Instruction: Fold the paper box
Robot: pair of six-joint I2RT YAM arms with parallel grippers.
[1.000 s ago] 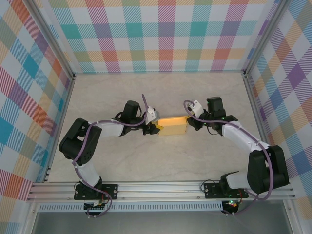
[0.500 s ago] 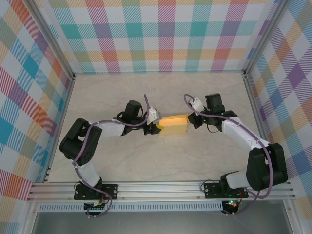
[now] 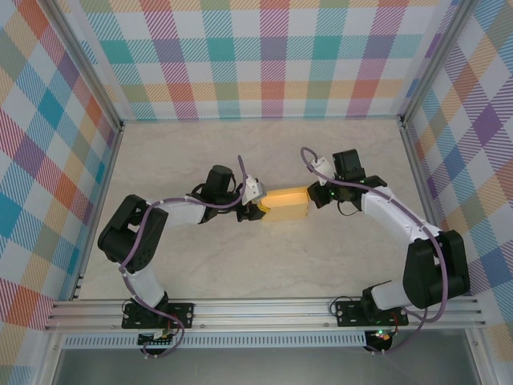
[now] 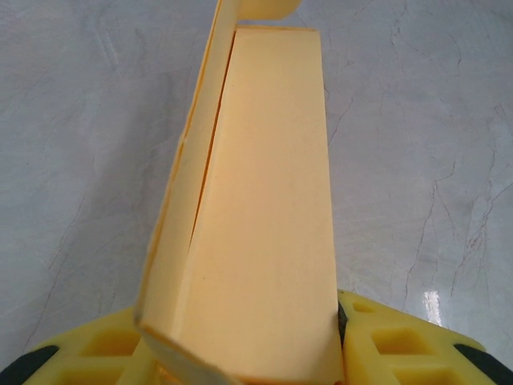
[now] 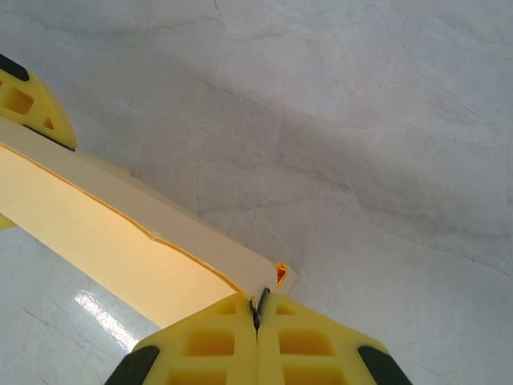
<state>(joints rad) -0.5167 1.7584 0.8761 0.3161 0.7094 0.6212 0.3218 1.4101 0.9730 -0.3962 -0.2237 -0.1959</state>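
You see the box [image 4: 264,241] as thin, smooth, matt yellow-orange card. The desk [image 3: 240,273] looks like pale veined stone or laminate, smooth and half-glossy, with lamp glare on it near the box. The left claw [image 3: 260,210] and right claw [image 5: 258,309] have fingers of matt yellow moulded plastic with square recesses and black patches at the outer corners. The arm shells [image 3: 385,212] look like smooth white and black plastic. The front rail [image 3: 264,309] is dull silver metal.

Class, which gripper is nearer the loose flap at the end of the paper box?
Right. The right gripper, shut, sits at the end of the paper box that has the loose flap; the left gripper clamps the opposite end.
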